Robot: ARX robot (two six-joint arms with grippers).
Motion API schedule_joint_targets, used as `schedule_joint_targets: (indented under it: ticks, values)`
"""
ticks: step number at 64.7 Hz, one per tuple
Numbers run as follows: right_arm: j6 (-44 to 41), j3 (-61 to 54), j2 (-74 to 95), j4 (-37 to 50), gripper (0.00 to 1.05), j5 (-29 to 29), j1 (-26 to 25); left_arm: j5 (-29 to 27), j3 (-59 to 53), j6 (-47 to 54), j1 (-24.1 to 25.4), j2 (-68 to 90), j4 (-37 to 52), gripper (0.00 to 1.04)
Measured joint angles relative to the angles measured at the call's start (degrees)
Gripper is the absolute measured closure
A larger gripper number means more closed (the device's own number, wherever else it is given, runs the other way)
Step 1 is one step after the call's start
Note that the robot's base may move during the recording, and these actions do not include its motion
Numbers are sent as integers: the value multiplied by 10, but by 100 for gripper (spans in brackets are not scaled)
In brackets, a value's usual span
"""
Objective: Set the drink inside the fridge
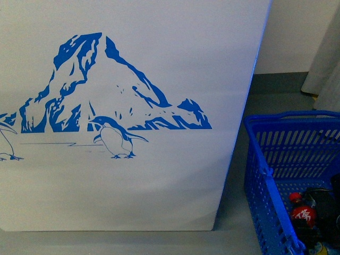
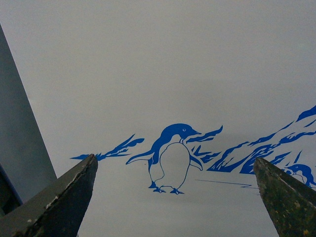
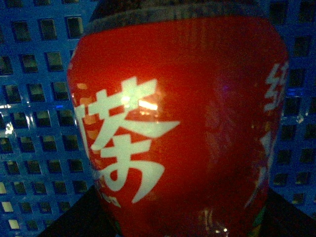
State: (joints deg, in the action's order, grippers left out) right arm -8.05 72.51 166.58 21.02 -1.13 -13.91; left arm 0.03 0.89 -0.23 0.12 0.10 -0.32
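The fridge (image 1: 159,64) fills most of the front view as a white wall with a blue mountain and penguin picture. The drink (image 1: 304,214), with red cap and red label bearing white characters, sits low inside the blue basket at the lower right. In the right wrist view its red label (image 3: 177,123) fills the frame, and my right gripper (image 3: 182,228) is shut on the drink, with dark fingers (image 3: 291,217) at its sides. My left gripper (image 2: 175,197) is open and holds nothing, facing the fridge wall (image 2: 163,74) by a penguin picture.
The blue plastic basket (image 1: 265,159) stands on the grey floor right of the fridge, with its mesh wall (image 3: 39,123) close behind the bottle. Other items lie dimly in it. A narrow strip of floor (image 1: 236,191) separates fridge and basket.
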Motion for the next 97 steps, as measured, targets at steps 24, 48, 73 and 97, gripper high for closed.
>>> schedule_joint_targets:
  ticks: [24,48,73,97]
  values:
    - [-30,-115,-153,43,68,-10,-4,0,0,0,0,0,0,8]
    - [-40,-310,-544,17,69,-70,-17,0,0,0,0,0,0,8]
    - [40,-344,-1097,-185,69,-85,-25,0,0,0,0,0,0,8]
    - [81,-411,-1446,-325,69,230,197,0,0,0,0,0,0,8]
